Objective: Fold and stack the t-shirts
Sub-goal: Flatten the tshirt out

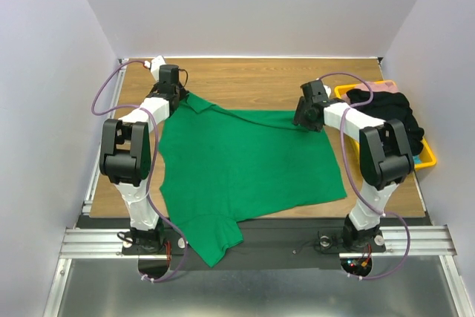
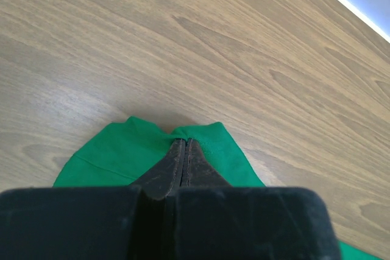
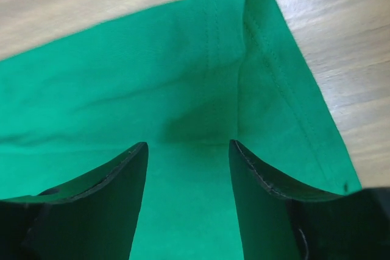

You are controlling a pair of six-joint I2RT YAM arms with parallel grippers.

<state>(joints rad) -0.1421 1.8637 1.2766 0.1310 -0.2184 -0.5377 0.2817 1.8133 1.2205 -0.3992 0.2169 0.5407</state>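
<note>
A bright green t-shirt (image 1: 245,161) lies spread on the wooden table, one sleeve hanging over the near edge. My left gripper (image 1: 180,99) is shut on the shirt's far left corner; in the left wrist view the fingers (image 2: 184,145) pinch a bunched fold of green cloth (image 2: 116,156). My right gripper (image 1: 303,118) is open at the shirt's far right corner; in the right wrist view the gripper (image 3: 187,145) hangs just over the cloth (image 3: 183,77) near its hemmed edge, with nothing between the jaws.
A yellow tray (image 1: 423,157) at the right edge holds dark clothes (image 1: 393,113) and something pink. Bare wood (image 1: 252,79) runs behind the shirt to the back wall. White walls close in on three sides.
</note>
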